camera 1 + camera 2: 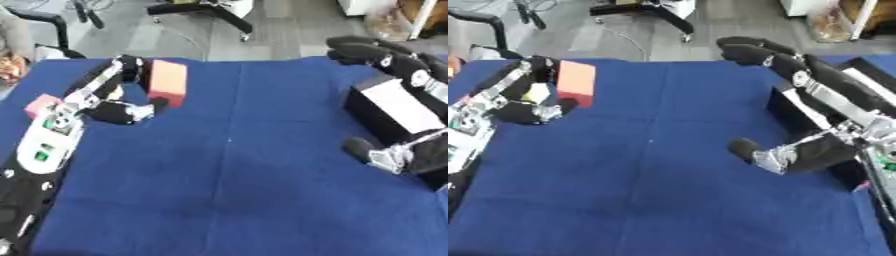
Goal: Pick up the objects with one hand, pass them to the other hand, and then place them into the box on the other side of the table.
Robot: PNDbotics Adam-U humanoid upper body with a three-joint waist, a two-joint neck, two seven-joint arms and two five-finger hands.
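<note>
Orange-red and flat-sided, the block [167, 81] stands in the upper left of the frame, held up off the blue surface [236, 180] by the left hand [118, 95]. The fingers [129, 67] run along its left side near the top and the thumb [144, 107] reaches to its lower edge, so the hand is clamped on the block (how much of the far face is touched cannot be made out). Behind the wrist, at the left edge, a small pink thing [39, 105] lies just beside the forearm, which has a white cover with green marks.

Across the surface, in the right half of the frame, the right hand [798, 150] hangs over the near wall of a black box [394, 107] with a pale inside. Its fingers [750, 50] stretch out straight toward the upper middle of the frame, past the far end of the box, and the thumb [745, 147] sticks out toward the centre; they are apart and hold nothing. The block and this hand are well apart, with bare blue cloth between them.

Beyond the far edge is grey floor with the black legs of a chair [206, 9].
</note>
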